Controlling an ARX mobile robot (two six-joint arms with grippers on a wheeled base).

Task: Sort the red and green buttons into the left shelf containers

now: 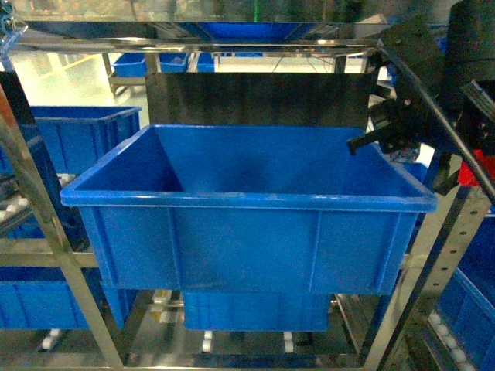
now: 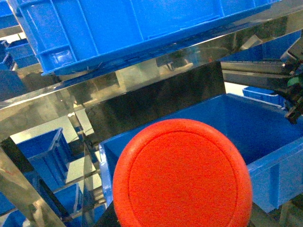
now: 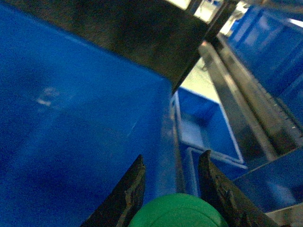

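Your left wrist camera is filled by a red button cap (image 2: 182,175) facing the lens; left grip state unclear. Right gripper (image 3: 170,189) clamps a green button (image 3: 177,210), over the blue bin (image 1: 247,201) right wall.

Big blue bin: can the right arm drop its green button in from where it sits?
Probably yes. The right gripper holds the green button right at the bin's right rim, and the open top looks unobstructed.

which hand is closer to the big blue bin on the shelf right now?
Right. The right hand, holding a green button, straddles the bin's right wall at its rim. The left hand isn't visible; its wrist view shows a red button short of the bin's near corner.
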